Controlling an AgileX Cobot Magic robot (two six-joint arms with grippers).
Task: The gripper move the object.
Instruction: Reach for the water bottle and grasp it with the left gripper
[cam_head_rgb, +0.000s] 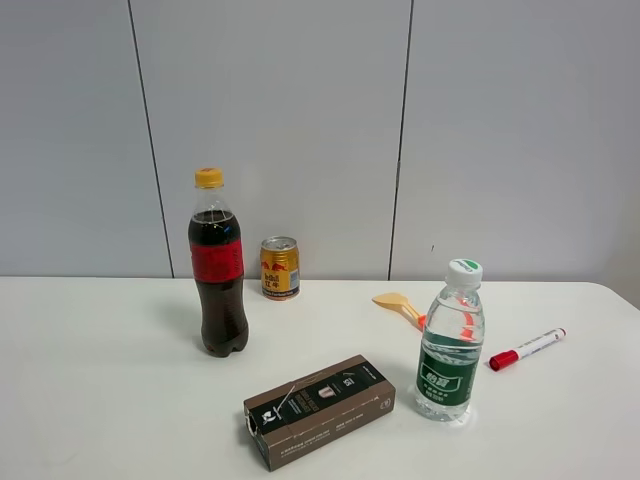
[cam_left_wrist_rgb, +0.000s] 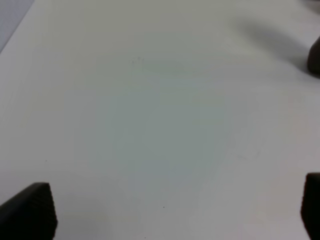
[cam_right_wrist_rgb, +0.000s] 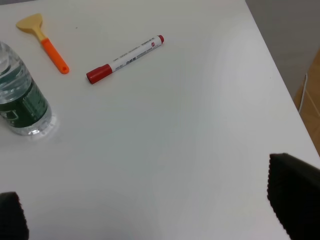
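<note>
Looking down from the high camera, we see the water bottle (cam_head_rgb: 450, 345) upright on the white table (cam_head_rgb: 100, 400), just right of a brown box (cam_head_rgb: 320, 410). A red-capped marker (cam_head_rgb: 527, 349) lies near it and an orange scraper (cam_head_rgb: 400, 305) behind it. A cola bottle (cam_head_rgb: 217, 265) and a gold can (cam_head_rgb: 280, 267) stand further left. At the left wrist, we find the left gripper (cam_left_wrist_rgb: 170, 210) spread wide over bare tabletop. At the right wrist, the right gripper (cam_right_wrist_rgb: 152, 205) is likewise wide, holding nothing, well apart from the water bottle.
</note>
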